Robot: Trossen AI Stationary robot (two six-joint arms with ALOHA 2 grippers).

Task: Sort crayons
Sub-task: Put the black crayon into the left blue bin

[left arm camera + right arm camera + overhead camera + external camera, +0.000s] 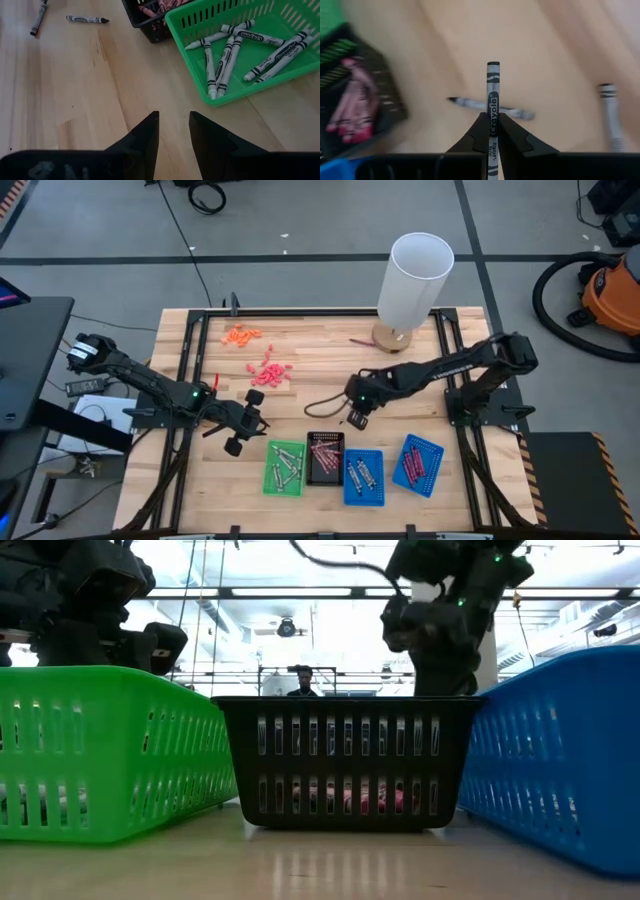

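My right gripper [492,131] is shut on a grey crayon [493,92] above the table, just beyond the far side of the black tray [325,458]. Two more grey crayons lie on the wood under and beside it [487,104] [611,116]. My left gripper [173,125] is open and empty over bare wood left of the green tray [280,20], which holds several grey crayons [227,62]. The black tray [355,107] holds pinkish-red crayons. Two blue trays [363,477] [420,464] stand to its right. My right gripper pinches the grey crayon between its two fingers [479,131], on the labelled shaft [493,120]. The crayon lies along the fingers and sticks out past their tips. It is clear of the table, over another crayon lying there.
A tall white cylinder [414,278] stands at the far side. Bright orange bits [241,334] and coral-pink bits [268,372] lie at the far left. Two loose crayons [87,19] [39,17] lie on the wood beyond my left gripper. A person [302,680] shows behind the table.
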